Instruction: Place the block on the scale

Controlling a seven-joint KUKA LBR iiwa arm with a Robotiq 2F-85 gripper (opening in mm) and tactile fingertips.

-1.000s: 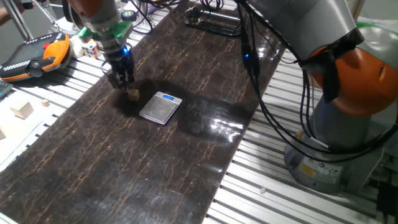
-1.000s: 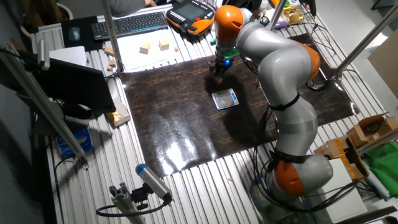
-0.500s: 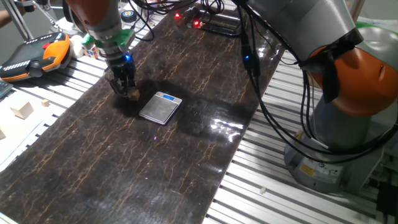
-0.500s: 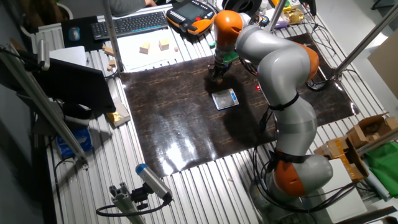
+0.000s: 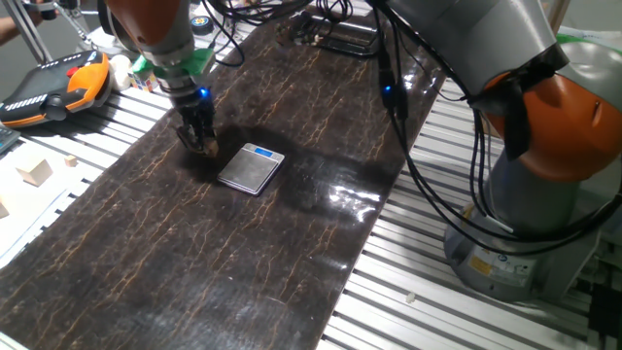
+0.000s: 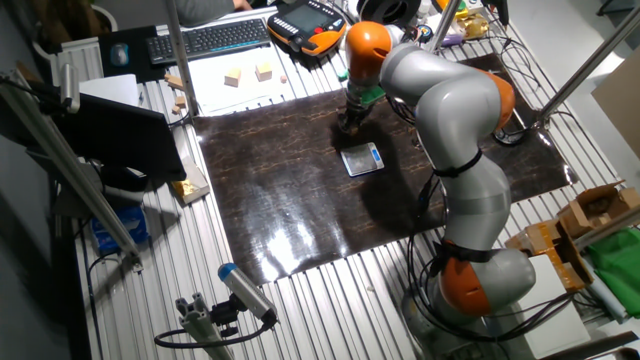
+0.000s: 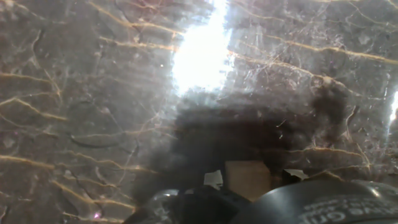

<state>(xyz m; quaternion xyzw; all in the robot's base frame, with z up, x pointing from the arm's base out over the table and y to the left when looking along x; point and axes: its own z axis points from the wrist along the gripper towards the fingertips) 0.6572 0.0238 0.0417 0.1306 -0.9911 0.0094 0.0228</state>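
Hand view shows the block (image 7: 247, 178) low in the frame, a tan face sitting on the dark veined mat (image 7: 93, 124) with a pale fingertip (image 7: 213, 179) just to its left and another pale piece just to its right, so the fingers stand on either side of it; whether they press on it or leave a small gap cannot be told. From one fixed view, the gripper (image 5: 201, 144) is down at the mat (image 5: 292, 117), its fingers pointing straight down, and the block (image 5: 208, 149) peeks out as a small tan spot at the fingertips, resting on the mat surface. The scale (image 5: 251, 167) lies flat just beside the gripper, apart from the block, its blue display strip at the end farther from the camera. The other fixed view gives the same layout from another side: the gripper (image 6: 346, 126) low over the mat (image 6: 280, 190), the scale (image 6: 361, 158) just below it in the frame with nothing on its platform. Off the mat in that view, two pale wooden blocks (image 6: 248, 74) sit on a white sheet, well apart from the gripper.
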